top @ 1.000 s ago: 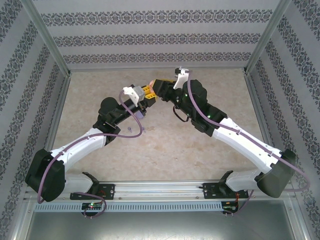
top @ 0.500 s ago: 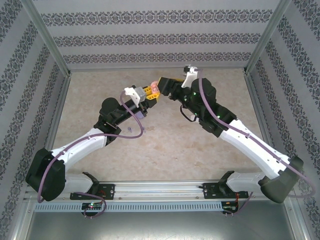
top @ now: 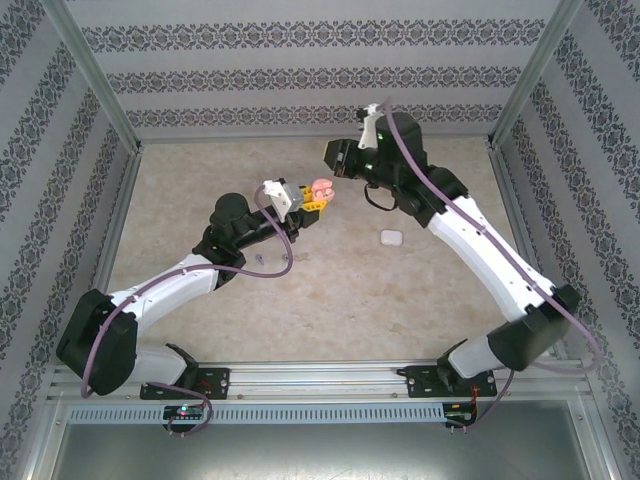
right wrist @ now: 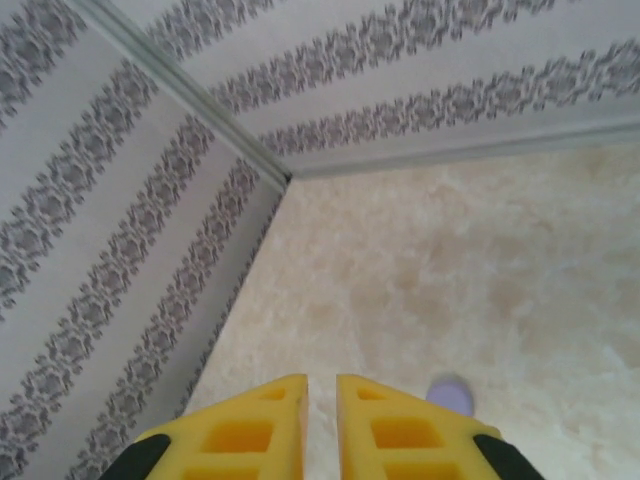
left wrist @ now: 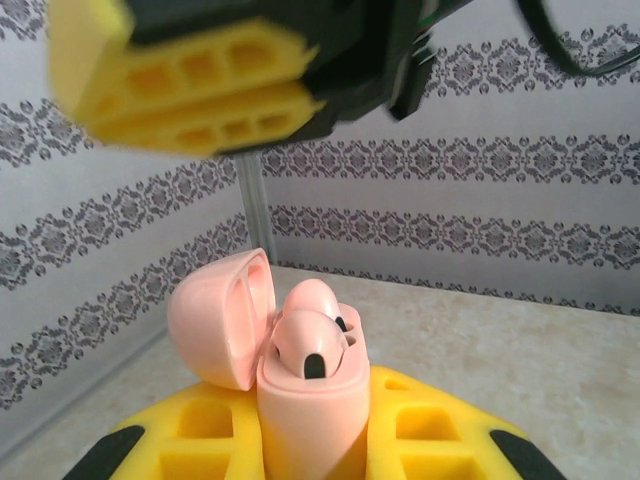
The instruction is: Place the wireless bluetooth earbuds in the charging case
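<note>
The left pincer (left wrist: 315, 425) is raised above the surface (top: 400, 300) and pinches a pink case (left wrist: 310, 400) upright between its yellow fingers. The lid (left wrist: 215, 320) is swung open to the left of the pincer. Two pinkish earbuds (left wrist: 305, 345) sit side by side in the mouth of the case, their rounded heads rising just above its rim.

The right pincer (left wrist: 180, 85) hangs above and to the left of the case in the left wrist view, blurred, with clear air between it and the open lid. Its fingers are pressed almost together, leaving a thin slit and nothing between them (right wrist: 320, 420). Past its right fingertip a small pale purple thing (right wrist: 450, 393) lies on the surface, too blurred to name.

From above, the right pincer (top: 337, 158) is close to the patterned back wall (top: 320, 80). A corner post (right wrist: 190, 105) lies well ahead of it. A white case (top: 390, 237) lies on the surface near the right arm, well apart from both pincers, with bare surface all round it.
</note>
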